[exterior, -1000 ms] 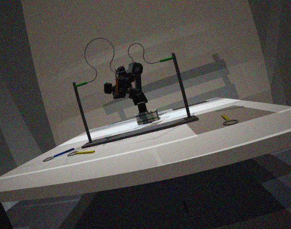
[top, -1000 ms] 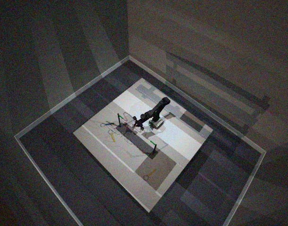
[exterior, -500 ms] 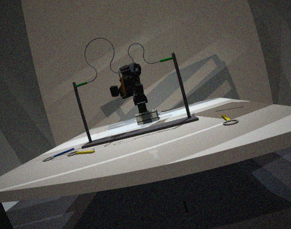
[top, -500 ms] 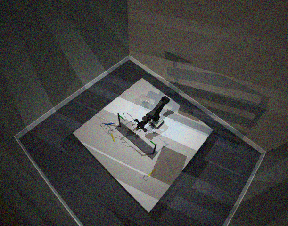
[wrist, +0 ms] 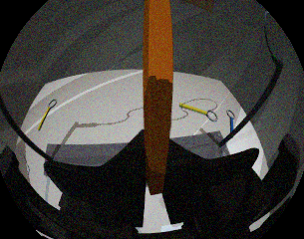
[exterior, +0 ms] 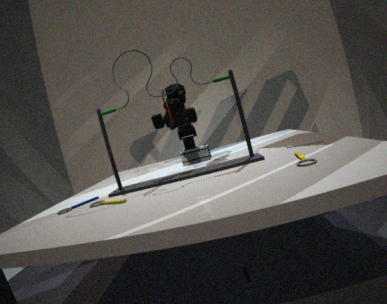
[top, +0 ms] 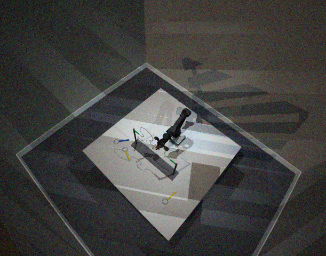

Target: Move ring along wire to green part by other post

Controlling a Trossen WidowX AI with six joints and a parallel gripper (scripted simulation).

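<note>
My gripper (top: 158, 146) (exterior: 169, 120) (wrist: 148, 133) is shut on the orange handle (top: 157, 147) (exterior: 169, 111) (wrist: 157, 60). In the exterior view the handle points down from the ring (exterior: 163, 93), which shows nearly edge-on around the low middle stretch of the thin grey wire (exterior: 133, 50), between its two big loops. Whether ring and wire touch cannot be told. The ring is out of the wrist view. One green part (top: 136, 132) (exterior: 108, 111) is at the left post (exterior: 109, 150), the other (top: 173, 161) (exterior: 221, 78) at the right post (exterior: 241, 113).
A dark base bar (top: 160, 165) (exterior: 216, 168) joins the posts. A blue-handled ring (top: 124, 140) (exterior: 85, 202) (wrist: 231, 123) and a yellow-handled one (top: 127, 156) (exterior: 113, 202) (wrist: 193, 109) lie near the left post. Another yellow-handled ring (top: 172, 196) (exterior: 299, 156) (wrist: 43, 119) lies beyond the right post.
</note>
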